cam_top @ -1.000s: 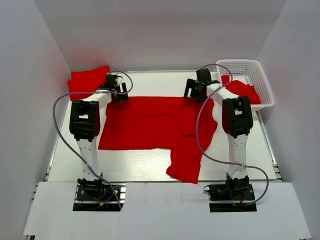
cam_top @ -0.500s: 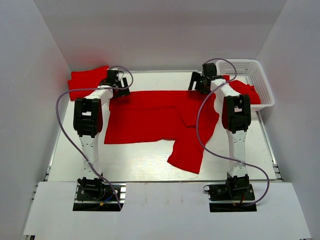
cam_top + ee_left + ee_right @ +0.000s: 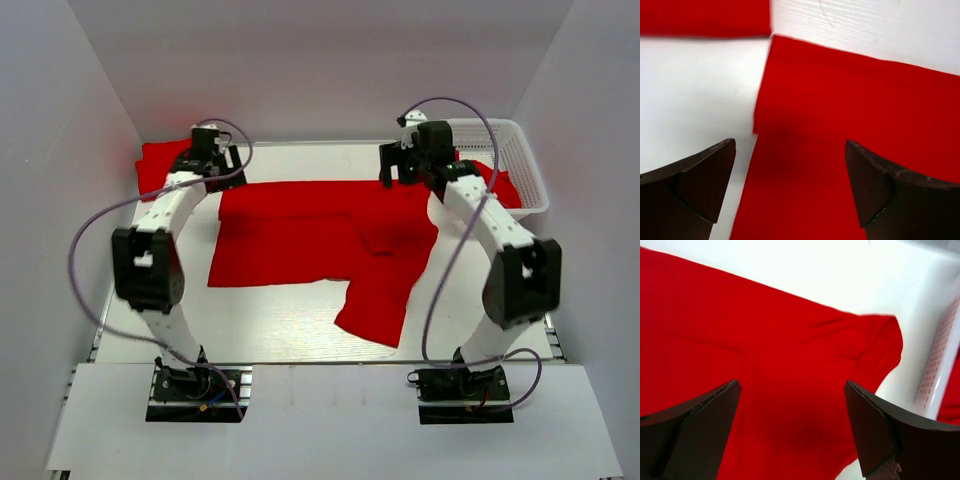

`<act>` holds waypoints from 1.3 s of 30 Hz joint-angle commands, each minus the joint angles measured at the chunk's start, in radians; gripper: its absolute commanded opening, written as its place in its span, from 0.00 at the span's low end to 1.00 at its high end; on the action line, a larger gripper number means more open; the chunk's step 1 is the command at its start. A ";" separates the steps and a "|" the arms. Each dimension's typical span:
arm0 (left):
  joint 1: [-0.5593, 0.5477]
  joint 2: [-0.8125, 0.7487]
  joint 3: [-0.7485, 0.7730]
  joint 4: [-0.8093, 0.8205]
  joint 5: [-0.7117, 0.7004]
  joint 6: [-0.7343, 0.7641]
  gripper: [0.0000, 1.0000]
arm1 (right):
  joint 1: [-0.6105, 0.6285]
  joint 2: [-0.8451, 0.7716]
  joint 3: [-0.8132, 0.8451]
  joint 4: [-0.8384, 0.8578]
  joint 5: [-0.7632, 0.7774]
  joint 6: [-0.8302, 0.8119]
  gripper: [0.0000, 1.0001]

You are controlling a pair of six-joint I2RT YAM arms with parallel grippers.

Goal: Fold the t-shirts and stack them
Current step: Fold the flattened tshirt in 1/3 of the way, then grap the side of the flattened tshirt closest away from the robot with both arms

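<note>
Left claw [image 3: 790, 145] above crosswise t-shirt [image 3: 300, 235]

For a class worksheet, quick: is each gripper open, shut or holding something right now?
Left gripper: open, holding nothing, above the spread t-shirt.
Right gripper: open, holding nothing, above the same shirt.

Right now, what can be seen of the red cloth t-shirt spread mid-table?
The bright red cloth t-shirt lies spread on the white table, plain, mostly flat, one flap reaching toward the near edge, a wrinkled sleeve at its far right corner. The open left gripper and right gripper hang over its far corners.
</note>
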 commanded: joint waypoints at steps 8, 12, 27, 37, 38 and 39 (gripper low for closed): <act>0.013 -0.477 -0.449 -0.376 -0.126 -0.440 1.00 | 0.215 -0.359 -0.405 -0.082 0.231 0.062 0.90; 0.013 -0.578 -0.665 -0.291 -0.069 -0.469 1.00 | 0.257 -0.443 -0.492 -0.105 0.194 0.135 0.90; 0.013 -0.543 -0.810 -0.123 -0.139 -0.535 0.74 | 0.347 -0.549 -0.655 -0.220 0.199 0.237 0.90; 0.013 -0.431 -0.853 -0.040 -0.169 -0.535 0.38 | 0.381 -0.581 -0.702 -0.309 0.179 0.345 0.90; 0.013 -0.419 -0.853 -0.031 -0.169 -0.535 0.32 | 0.389 -0.578 -0.709 -0.316 0.182 0.357 0.90; 0.013 -0.407 -0.853 -0.031 -0.169 -0.535 0.29 | 0.393 -0.576 -0.715 -0.323 0.179 0.374 0.90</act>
